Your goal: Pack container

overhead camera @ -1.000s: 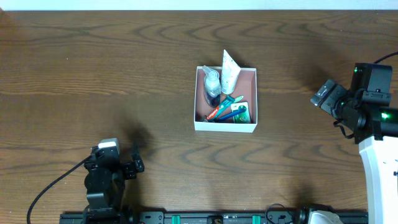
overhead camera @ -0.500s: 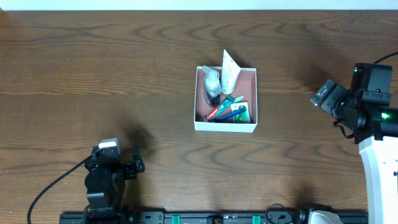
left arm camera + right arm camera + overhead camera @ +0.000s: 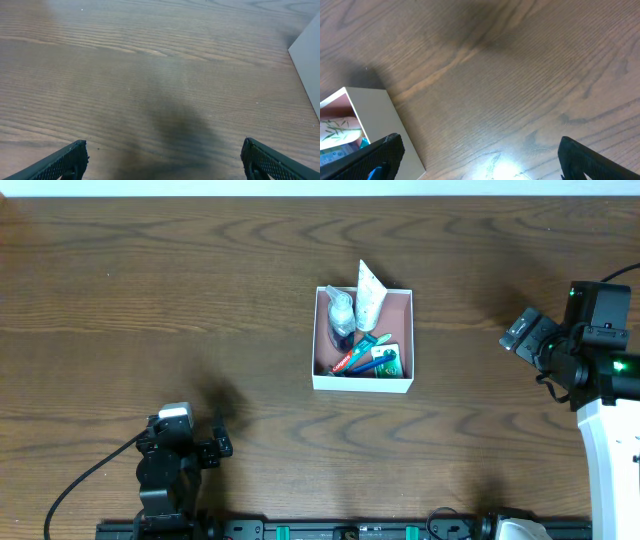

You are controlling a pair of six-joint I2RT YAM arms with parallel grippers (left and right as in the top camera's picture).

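Note:
The container (image 3: 363, 384), a small white box with a pinkish inside, sits at the table's middle. It holds a white tube (image 3: 369, 298) leaning at the back, a clear bottle (image 3: 341, 313), a red toothpaste tube (image 3: 349, 361) and a blue-green toothbrush (image 3: 374, 360). Its white wall shows at the right edge of the left wrist view (image 3: 307, 62) and at the lower left of the right wrist view (image 3: 380, 125). My left gripper (image 3: 162, 160) is open and empty at the front left, far from the box. My right gripper (image 3: 480, 157) is open and empty to the box's right.
The dark wooden table (image 3: 200, 300) runs to a white edge at the back. The left arm's base (image 3: 170, 470) stands at the front left, the right arm's white base (image 3: 610, 450) at the right. A rail (image 3: 350, 530) lines the front edge.

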